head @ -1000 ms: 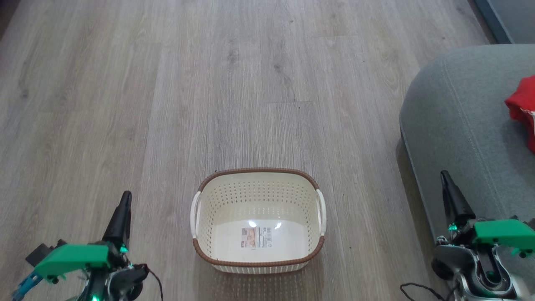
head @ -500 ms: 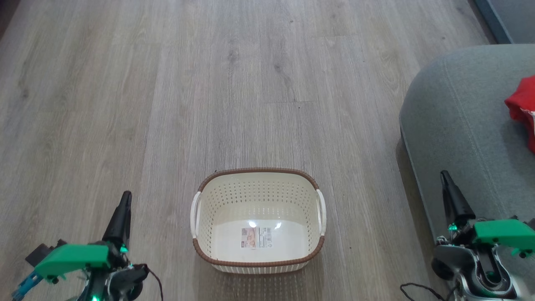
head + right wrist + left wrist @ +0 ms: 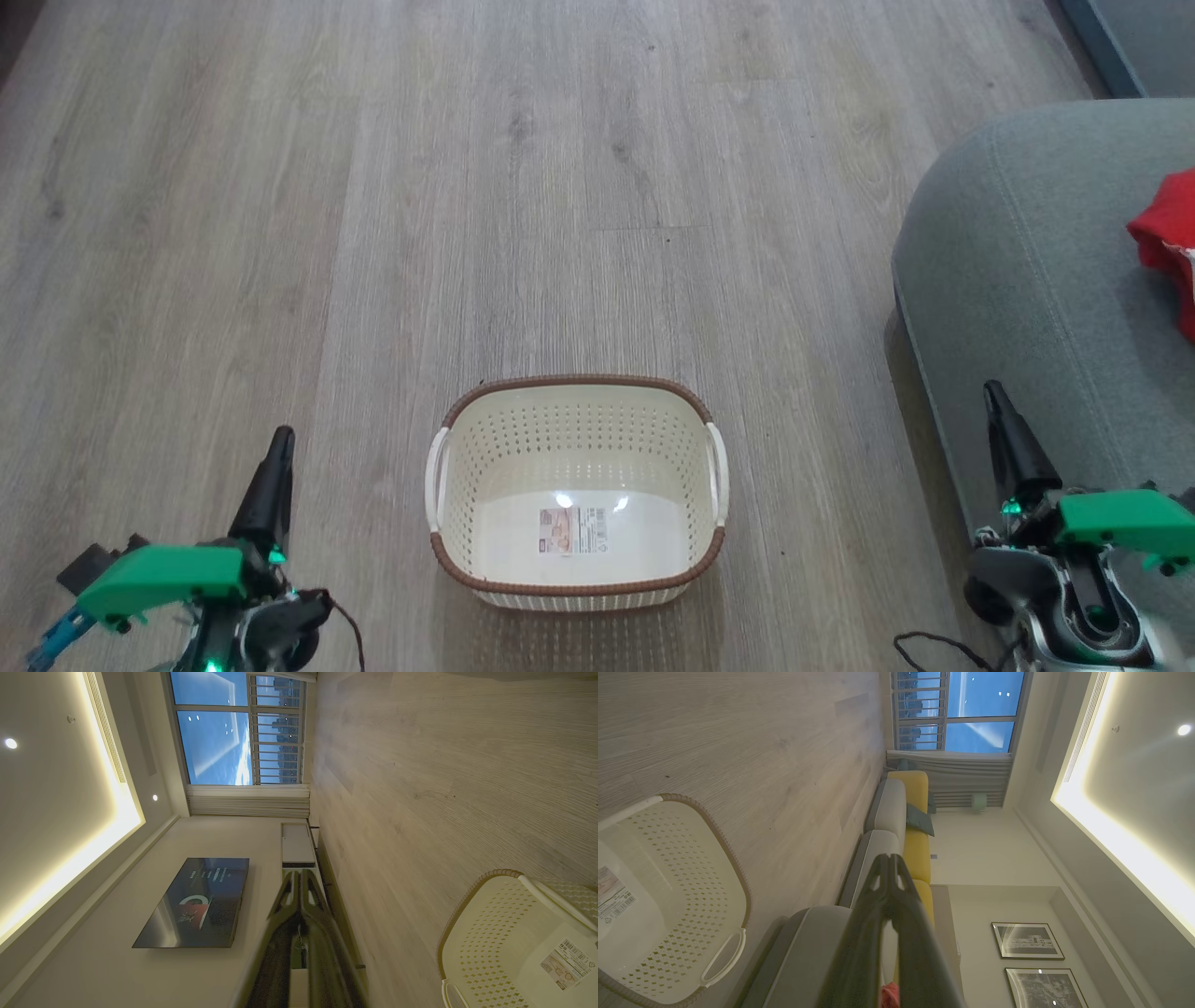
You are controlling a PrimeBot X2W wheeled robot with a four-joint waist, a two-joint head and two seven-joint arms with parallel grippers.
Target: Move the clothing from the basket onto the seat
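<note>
The cream basket [image 3: 577, 583] with its brown rim stands on the wood floor at bottom centre, holding nothing but its label. The red clothing [image 3: 1167, 233] lies on the grey-green seat [image 3: 1027, 261] at the right edge, partly cut off by the frame. My left gripper [image 3: 282, 437] is shut at the lower left, well left of the basket. My right gripper [image 3: 991, 388] is shut at the lower right, in front of the seat's near edge. The left wrist view has the basket [image 3: 705, 933], the seat [image 3: 803, 947], a sliver of red clothing [image 3: 890, 995] and the shut gripper [image 3: 889, 858]. The right wrist view shows the basket [image 3: 495, 933] and shut gripper [image 3: 300, 873].
Wood floor [image 3: 467, 187] stretches ahead of the basket. A dark blue-grey edge [image 3: 1120, 37] sits at the top right corner. The left wrist view takes in a yellow and grey sofa [image 3: 915, 812] under a window; the right wrist view has a wall television [image 3: 196, 900] and a low cabinet [image 3: 296, 844].
</note>
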